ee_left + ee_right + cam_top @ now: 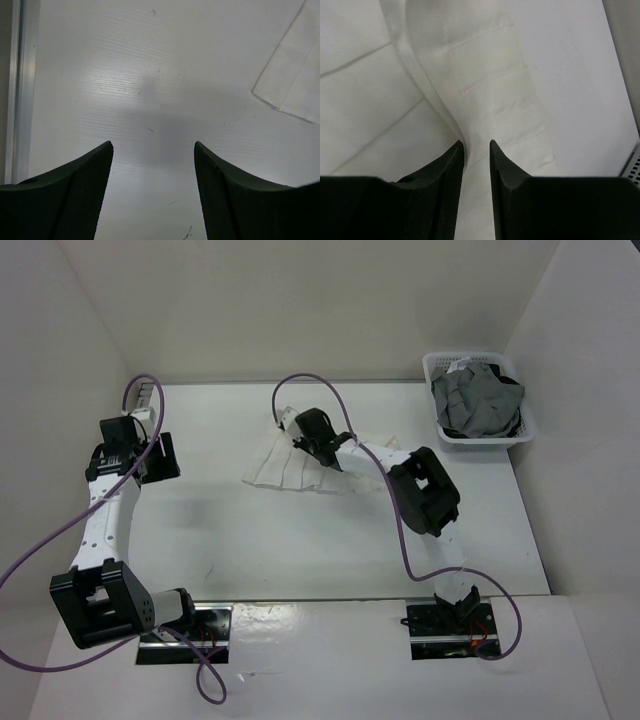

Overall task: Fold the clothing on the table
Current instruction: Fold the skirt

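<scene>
Stretching to upper centre, the right arm (425,495) angles low, right gripper (476,142) barely parted astride a raised skirt (283,472) fold on the table (300,550); grip unclear. Far left, left gripper (152,145) hovers wide open, empty.

White table (300,550), pleated white skirt (275,470) near its middle, white basket (484,443) at its far-right corner.
</scene>
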`<state>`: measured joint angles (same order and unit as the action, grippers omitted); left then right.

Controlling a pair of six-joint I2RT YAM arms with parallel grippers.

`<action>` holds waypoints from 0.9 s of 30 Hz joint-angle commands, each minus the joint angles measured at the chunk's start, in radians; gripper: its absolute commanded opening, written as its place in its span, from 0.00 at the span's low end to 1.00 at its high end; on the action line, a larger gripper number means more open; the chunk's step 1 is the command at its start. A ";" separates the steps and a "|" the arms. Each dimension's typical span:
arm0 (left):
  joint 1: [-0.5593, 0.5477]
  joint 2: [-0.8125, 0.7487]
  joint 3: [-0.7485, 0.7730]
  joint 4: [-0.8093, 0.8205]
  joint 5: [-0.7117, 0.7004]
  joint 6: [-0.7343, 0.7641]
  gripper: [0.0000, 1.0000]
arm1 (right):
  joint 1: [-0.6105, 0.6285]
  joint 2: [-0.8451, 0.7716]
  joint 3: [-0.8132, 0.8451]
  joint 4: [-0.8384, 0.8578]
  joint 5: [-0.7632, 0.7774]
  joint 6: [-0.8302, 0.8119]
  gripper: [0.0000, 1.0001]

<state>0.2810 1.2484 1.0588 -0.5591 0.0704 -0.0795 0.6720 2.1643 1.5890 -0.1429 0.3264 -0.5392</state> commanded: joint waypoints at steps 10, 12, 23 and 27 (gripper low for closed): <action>0.006 -0.007 0.007 0.005 0.052 0.027 0.73 | -0.022 -0.044 -0.024 0.011 -0.020 0.015 0.27; 0.006 0.002 0.007 -0.004 0.062 0.027 0.73 | -0.022 -0.035 -0.024 0.000 -0.041 0.015 0.27; -0.195 0.288 0.090 -0.024 0.144 0.054 0.69 | -0.022 -0.046 -0.043 -0.020 -0.059 0.025 0.17; -0.284 0.399 0.174 0.004 0.207 0.020 0.64 | -0.022 -0.046 -0.043 -0.020 -0.059 0.025 0.05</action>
<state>0.0357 1.6131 1.1641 -0.5777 0.2077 -0.0341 0.6563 2.1643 1.5490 -0.1635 0.2722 -0.5285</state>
